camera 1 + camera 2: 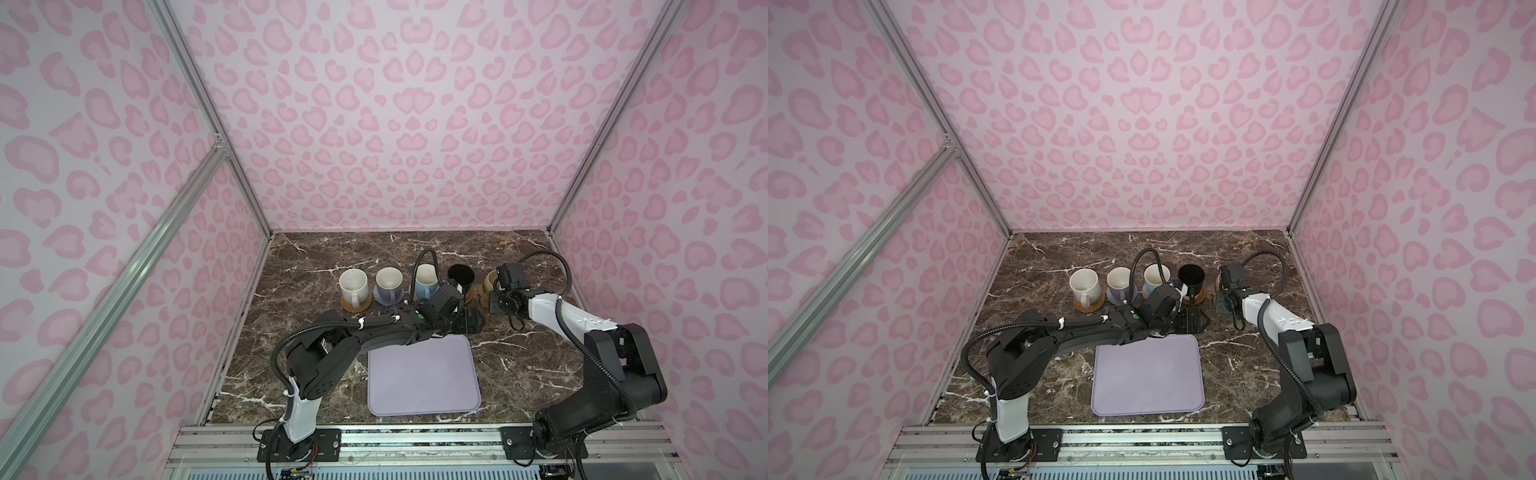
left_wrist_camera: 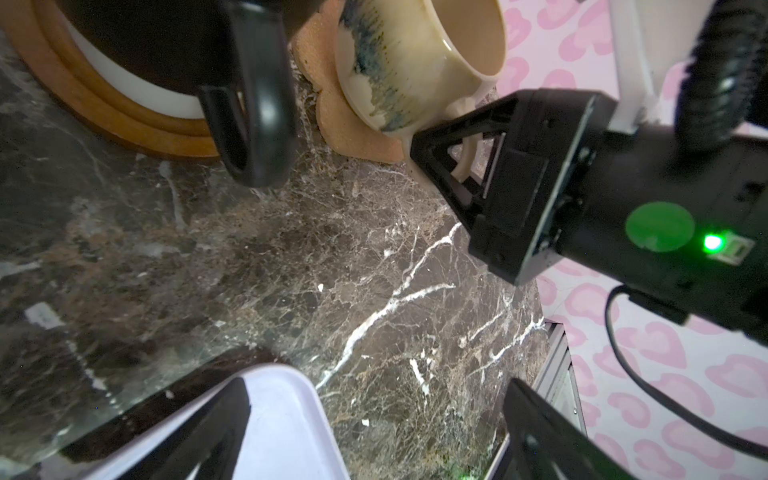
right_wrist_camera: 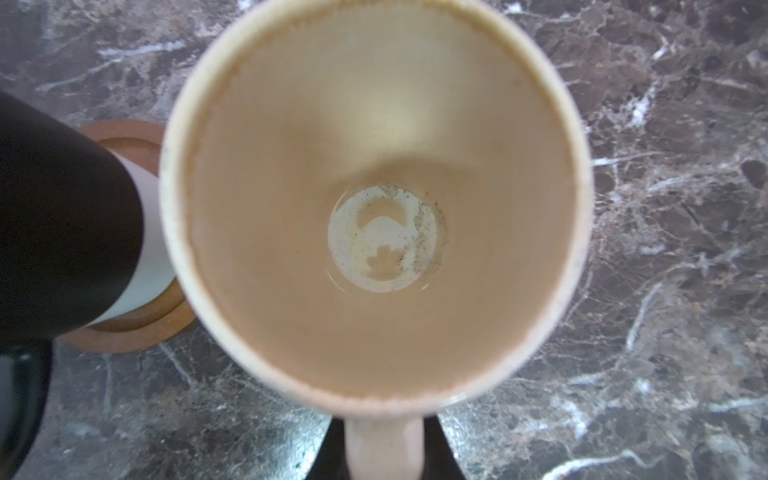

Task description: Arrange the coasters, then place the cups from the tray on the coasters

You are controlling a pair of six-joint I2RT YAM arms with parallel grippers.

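Five cups stand in a row at the back in both top views. The white cup (image 1: 352, 283) is on the orange woven coaster (image 1: 356, 304), the lavender cup (image 1: 388, 283) on the grey-blue coaster (image 1: 384, 299). The light blue cup (image 1: 426, 280) largely hides its coaster. The black cup (image 2: 145, 41) sits in the brown wooden dish (image 2: 124, 124). On the paw coaster (image 2: 332, 116) rests the beige-yellow cup (image 3: 374, 199), and my right gripper (image 3: 384, 453) is shut on its handle. My left gripper (image 2: 374, 436) hangs open and empty in front of the black cup. The lavender tray (image 1: 424, 378) holds nothing.
The dark marble table (image 1: 519, 353) is boxed in by pink patterned walls at the back and sides. My left arm (image 1: 374, 332) reaches across the tray's far edge. A metal rail (image 1: 415, 440) runs along the table's front.
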